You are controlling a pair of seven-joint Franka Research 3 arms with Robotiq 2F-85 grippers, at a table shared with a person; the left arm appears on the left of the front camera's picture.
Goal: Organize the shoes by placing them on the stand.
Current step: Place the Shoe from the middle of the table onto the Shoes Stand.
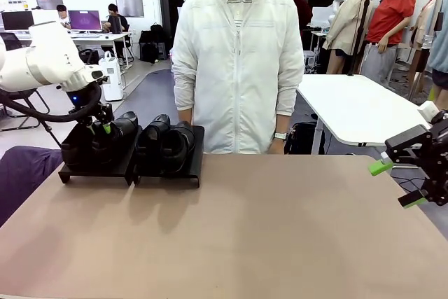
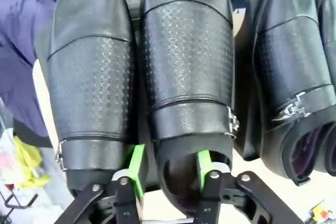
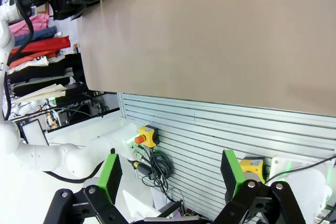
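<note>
Shoes [image 1: 133,145] crowding stand [image 1: 168,173], toes cropped

The near and middle of the tabletop [image 1: 245,236] lie bare, so a gripper can pass freely there. The far left corner is crowded: the two platforms of the stand [image 1: 168,173] sit side by side, touching, each filled by a pair of shoes [image 1: 164,145] with almost no gap between them. The left gripper [image 2: 168,169] straddles one shoe's heel wall there. A person [image 1: 238,61] blocks the far edge.
</note>
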